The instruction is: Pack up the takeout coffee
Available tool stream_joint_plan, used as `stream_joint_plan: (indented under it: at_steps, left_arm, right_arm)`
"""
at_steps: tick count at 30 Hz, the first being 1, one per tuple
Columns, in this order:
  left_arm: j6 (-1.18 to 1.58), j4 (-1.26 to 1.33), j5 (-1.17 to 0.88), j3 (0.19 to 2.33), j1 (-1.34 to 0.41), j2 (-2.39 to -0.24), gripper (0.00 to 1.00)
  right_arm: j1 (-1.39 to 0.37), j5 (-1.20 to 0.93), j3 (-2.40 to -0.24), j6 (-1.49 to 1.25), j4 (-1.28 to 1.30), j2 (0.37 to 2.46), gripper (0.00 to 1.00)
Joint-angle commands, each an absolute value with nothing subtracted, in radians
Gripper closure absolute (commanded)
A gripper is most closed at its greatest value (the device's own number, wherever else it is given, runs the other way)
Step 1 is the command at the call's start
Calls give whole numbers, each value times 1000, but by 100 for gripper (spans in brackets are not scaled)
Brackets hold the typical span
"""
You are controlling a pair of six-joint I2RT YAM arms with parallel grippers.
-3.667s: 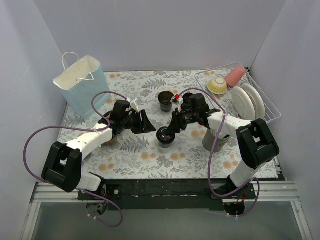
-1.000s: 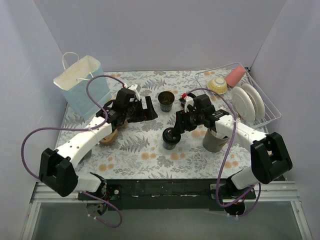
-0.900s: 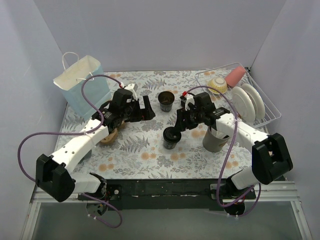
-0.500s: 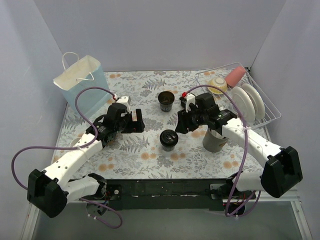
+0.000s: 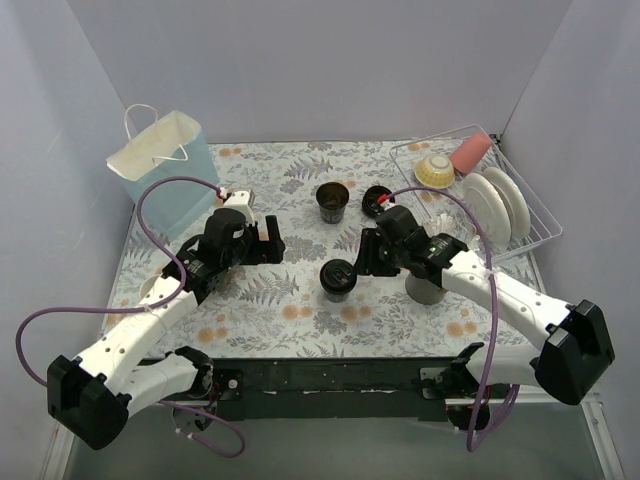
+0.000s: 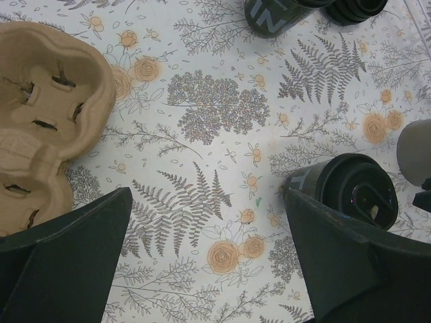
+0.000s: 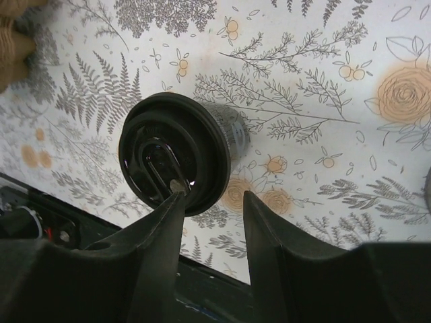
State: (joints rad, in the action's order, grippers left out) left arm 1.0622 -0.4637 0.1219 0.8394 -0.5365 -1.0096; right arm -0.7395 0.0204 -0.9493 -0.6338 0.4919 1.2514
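One takeout coffee, a black cup with its lid on [image 5: 338, 278] [image 6: 351, 195] [image 7: 174, 152], stands mid-table. A second black cup [image 5: 332, 200] [image 6: 275, 13] stands uncovered farther back, white lettering on its side, with a loose black lid [image 5: 377, 197] [image 6: 355, 8] beside it. My right gripper [image 5: 362, 264] [image 7: 214, 198] hovers open just right of the lidded cup with nothing between its fingers; its left fingertip overlaps the lid's rim in the wrist view. My left gripper [image 5: 268, 241] [image 6: 209, 269] is wide open over bare mat, left of that cup.
A brown cardboard cup carrier [image 6: 40, 101] lies left, under my left arm. A blue paper bag [image 5: 160, 165] stands back left. A grey holder [image 5: 428, 287] [image 6: 417, 145] sits under my right arm. A wire dish rack [image 5: 535, 235] with plates, a bowl and a pink cup is at the right.
My right gripper has come off the lidded cup, drawn back to its right, and its jaws are still part open. My left gripper has opened fully and moved up and to the left.
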Motion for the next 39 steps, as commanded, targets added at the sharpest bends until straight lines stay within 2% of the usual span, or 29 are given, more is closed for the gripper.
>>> stream_joint_plan:
  at_steps: [1,13,25,33,39]
  left_arm:
    - [1049,-457,152,831,-531,-991,2]
    - [1052,-457,158,830,-531,-968,2]
    - [1051,-456,163,827,-531,-956,2]
    - [1051,-456,166,824,-531,-950,2]
    - [1051,-456,167,825,-531,-946,2]
  right_arm:
    - [-788,146,-923,-886,476,1183,52]
    - [-856,209,-899,-1087,477,1232,52]
    - [-884,229,-934,-1095,462,1308,54]
    - [-884,233,-951,-1068,471,1341,76]
    - [-884,245,-968,-1037,465,1350,85]
